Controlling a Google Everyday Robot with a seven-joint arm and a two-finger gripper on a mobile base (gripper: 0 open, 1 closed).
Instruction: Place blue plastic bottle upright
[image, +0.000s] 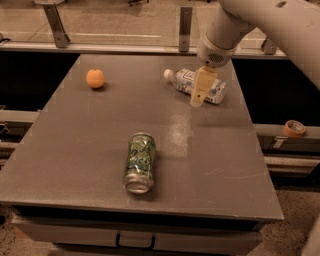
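Note:
The blue plastic bottle (186, 80) lies on its side at the back right of the grey table (75, 150), white cap pointing left. It is clear with a white label. My gripper (199, 96) hangs from the white arm (235, 25) coming in from the upper right. Its cream fingers point down in front of the bottle's middle and hide part of the label. Whether it touches the bottle I cannot tell.
A green drink can (139, 162) lies on its side at the front centre of the table. An orange ball (95, 78) sits at the back left. A roll of tape (294, 128) rests on a ledge to the right, off the table.

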